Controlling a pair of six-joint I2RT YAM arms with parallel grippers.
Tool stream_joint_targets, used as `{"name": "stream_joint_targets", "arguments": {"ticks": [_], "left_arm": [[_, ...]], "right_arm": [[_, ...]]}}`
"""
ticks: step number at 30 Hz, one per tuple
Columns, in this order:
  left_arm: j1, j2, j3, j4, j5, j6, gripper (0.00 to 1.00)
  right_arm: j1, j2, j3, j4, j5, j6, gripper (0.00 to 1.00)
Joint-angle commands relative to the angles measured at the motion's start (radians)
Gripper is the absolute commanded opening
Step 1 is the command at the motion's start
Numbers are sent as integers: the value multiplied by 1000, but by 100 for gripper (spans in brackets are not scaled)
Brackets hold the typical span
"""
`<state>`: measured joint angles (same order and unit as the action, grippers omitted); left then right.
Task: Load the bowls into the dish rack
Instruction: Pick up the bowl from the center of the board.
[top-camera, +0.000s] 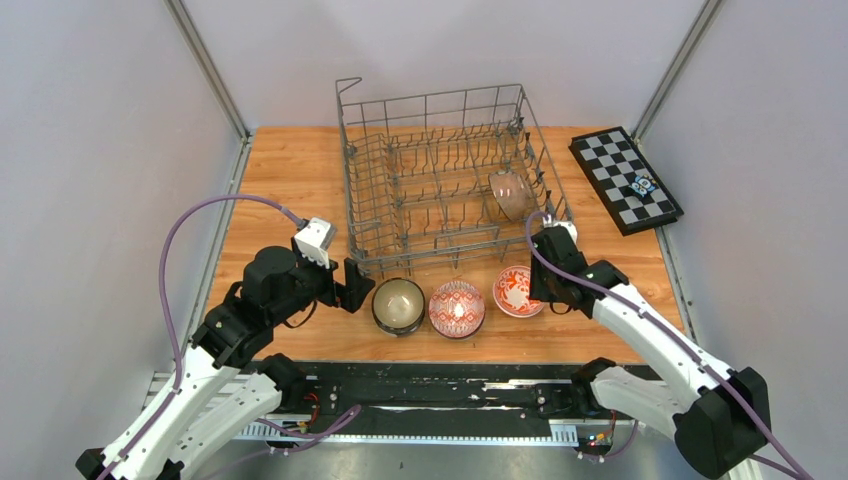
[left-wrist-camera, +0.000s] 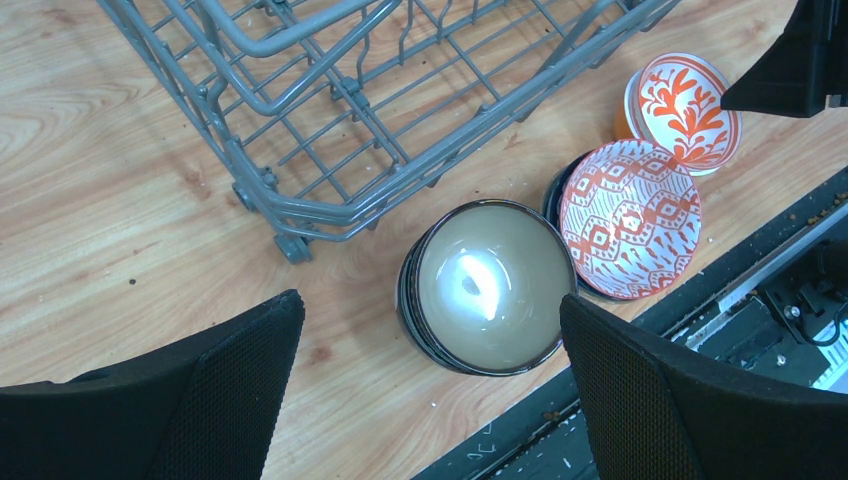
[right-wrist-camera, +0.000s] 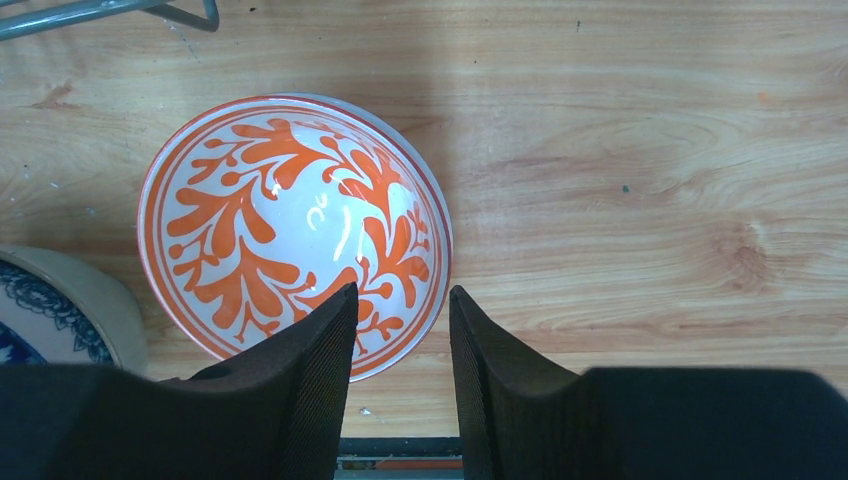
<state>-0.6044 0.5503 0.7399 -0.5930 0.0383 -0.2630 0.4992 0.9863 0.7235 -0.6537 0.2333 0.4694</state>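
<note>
Three bowls stand in a row on the wooden table in front of the grey wire dish rack (top-camera: 440, 170): a dark-rimmed beige bowl (top-camera: 398, 304), a red-white patterned bowl (top-camera: 456, 308) and an orange-white floral bowl (top-camera: 515, 291). A pale bowl (top-camera: 512, 192) leans on its side among the rack's tines at the right. My left gripper (top-camera: 357, 285) is wide open just left of the beige bowl (left-wrist-camera: 490, 285), with nothing between its fingers. My right gripper (right-wrist-camera: 400, 292) is open with a narrow gap, straddling the floral bowl's (right-wrist-camera: 290, 220) near-right rim: one finger over the inside, one outside.
A black-and-white chequered board (top-camera: 612, 170) with a small object (top-camera: 642, 185) on it lies at the back right. The rack's corner (left-wrist-camera: 290, 235) is close beside the beige bowl. The table's black front rail (top-camera: 430, 385) runs just in front of the bowls' row.
</note>
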Motion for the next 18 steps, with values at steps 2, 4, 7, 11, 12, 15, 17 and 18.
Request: {"name": "stream_joint_targets", "arguments": {"ticks": [2, 4, 7, 11, 12, 15, 17, 18], "left_arm": [[-6, 1, -11, -4, -2, -4, 100], [-5, 0, -11, -4, -3, -4, 100], [-6, 0, -11, -4, -3, -3, 100], [-5, 0, -11, -5, -5, -4, 100], [-6, 0, -11, -4, -4, -4, 100], [-7, 0, -11, -4, -6, -5, 100], [-6, 0, -11, -4, -7, -5, 100], [-6, 0, -11, -5, -8, -5, 100]], "right_arm": [[3, 9, -32, 36, 46, 40, 41], [-2, 9, -40, 42, 51, 41, 41], [-10, 12, -53, 50, 57, 43, 40], [-15, 16, -73, 72, 51, 53, 38], [-15, 17, -78, 76, 49, 55, 38], [-16, 24, -82, 84, 48, 55, 35], [-16, 25, -86, 88, 53, 54, 33], [-18, 26, -88, 89, 53, 55, 32]]}}
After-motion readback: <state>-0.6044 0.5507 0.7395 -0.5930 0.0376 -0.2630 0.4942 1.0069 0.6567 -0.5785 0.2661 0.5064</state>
